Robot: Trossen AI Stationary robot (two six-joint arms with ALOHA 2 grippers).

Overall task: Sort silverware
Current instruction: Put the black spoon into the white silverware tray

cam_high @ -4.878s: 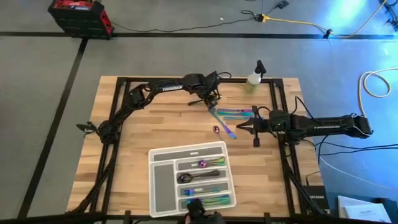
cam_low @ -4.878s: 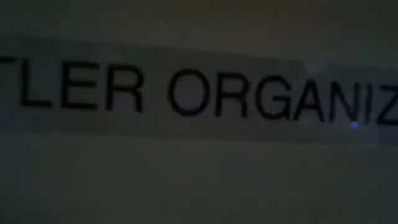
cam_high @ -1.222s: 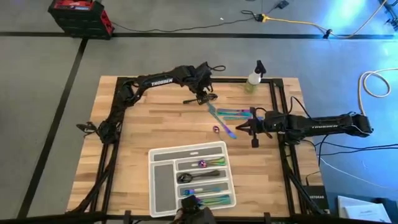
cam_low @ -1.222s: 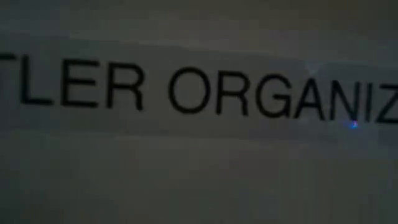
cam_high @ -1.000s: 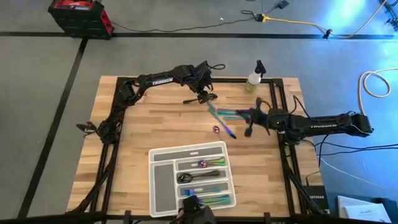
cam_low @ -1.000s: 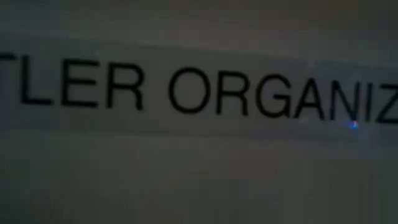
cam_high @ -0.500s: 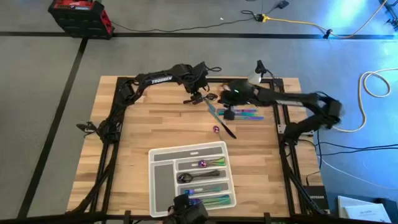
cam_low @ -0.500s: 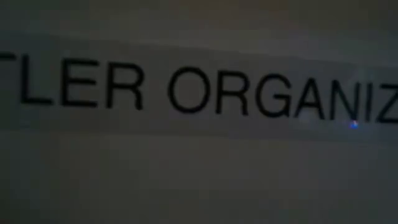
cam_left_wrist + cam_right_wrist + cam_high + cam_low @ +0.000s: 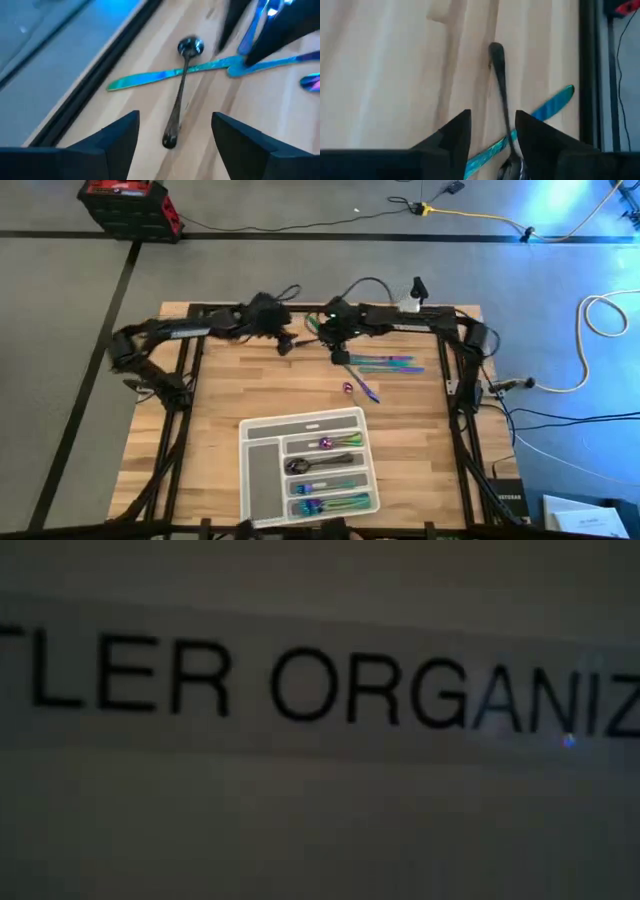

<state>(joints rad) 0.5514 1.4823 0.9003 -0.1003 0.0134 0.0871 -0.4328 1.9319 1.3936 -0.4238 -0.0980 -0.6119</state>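
Table (image 9: 220,400) half-cleared: tray (image 9: 262,470) held several sorted pieces (image 9: 335,503) in its right-hand slots. Roughly half a dozen loose pieces (image 9: 385,363) were left near the far edge. My right claw (image 9: 337,350) hung there, fingers apart and straddling a dark spoon (image 9: 498,75) that lay across an iridescent knife (image 9: 165,75). My left claw (image 9: 284,342) sat just beside it, wide apart and empty. Versus a second earlier, my right arm had swung in from the right side and my left had backed off leftward.
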